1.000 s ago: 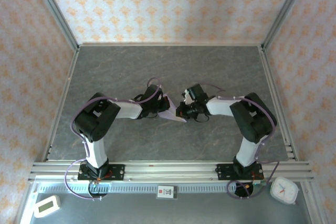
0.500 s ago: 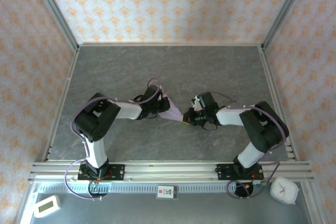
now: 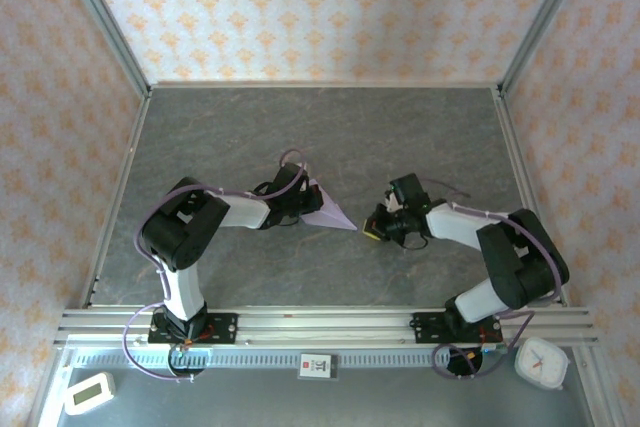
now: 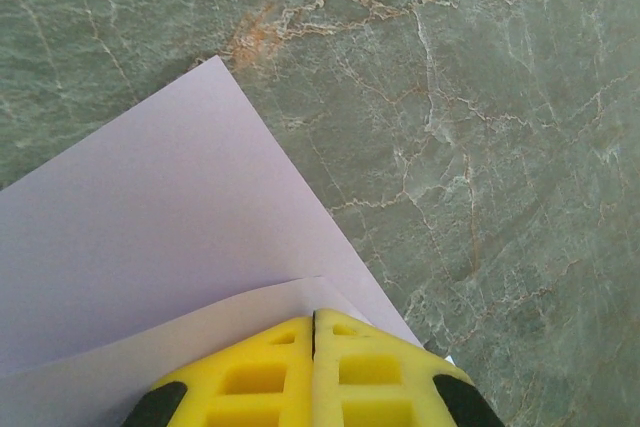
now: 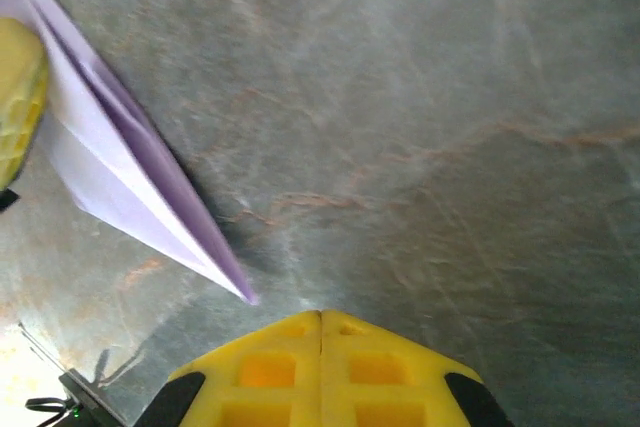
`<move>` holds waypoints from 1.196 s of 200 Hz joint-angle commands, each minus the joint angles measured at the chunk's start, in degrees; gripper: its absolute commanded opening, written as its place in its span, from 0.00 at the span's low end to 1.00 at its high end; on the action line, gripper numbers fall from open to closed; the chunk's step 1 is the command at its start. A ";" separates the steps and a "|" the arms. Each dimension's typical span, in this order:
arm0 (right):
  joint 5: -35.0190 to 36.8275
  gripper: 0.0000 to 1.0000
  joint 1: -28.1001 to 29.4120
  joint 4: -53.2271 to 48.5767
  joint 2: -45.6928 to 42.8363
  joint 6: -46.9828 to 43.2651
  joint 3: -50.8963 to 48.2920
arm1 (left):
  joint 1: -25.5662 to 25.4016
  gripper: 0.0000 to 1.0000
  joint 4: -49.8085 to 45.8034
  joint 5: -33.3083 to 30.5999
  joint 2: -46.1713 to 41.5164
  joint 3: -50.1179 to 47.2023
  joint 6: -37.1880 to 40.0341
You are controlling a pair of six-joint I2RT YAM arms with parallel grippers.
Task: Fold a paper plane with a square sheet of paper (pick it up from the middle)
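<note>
No legible text anywhere. At 6 o'clock, a small white tag (image 3: pixel 315 365) on the front rail (image 3: pixel 330 325) with dark marks too small to read. At 5 o'clock, a clock (image 3: pixel 541 361), numerals blurred.

Grey-green marbled counter (image 3: pixel 320 137), veined with rust-coloured cracks. Boxed in at 9, 12 and 3 o'clock by walls (image 3: pixel 320 7) papered in a cream-and-orange pattern. Metal rail (image 3: pixel 320 322) along the 6 o'clock edge. Below it, small tag (image 3: pixel 315 365) at 6, white clock (image 3: pixel 541 363) at 5, white timer (image 3: pixel 88 393) at 7.
</note>
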 commanded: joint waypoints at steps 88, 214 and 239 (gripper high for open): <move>-2.39 0.00 6.85 9.34 17.15 3.64 15.62 | 0.59 0.00 -8.58 -4.08 1.84 -2.41 1.22; 9.03 0.00 4.01 3.78 18.85 5.28 0.10 | 6.01 0.00 -6.12 -3.44 -0.31 -2.56 -2.26; 9.59 0.00 4.02 3.66 19.34 5.10 -0.27 | 8.03 0.00 -6.93 -3.32 -0.26 -1.93 -1.26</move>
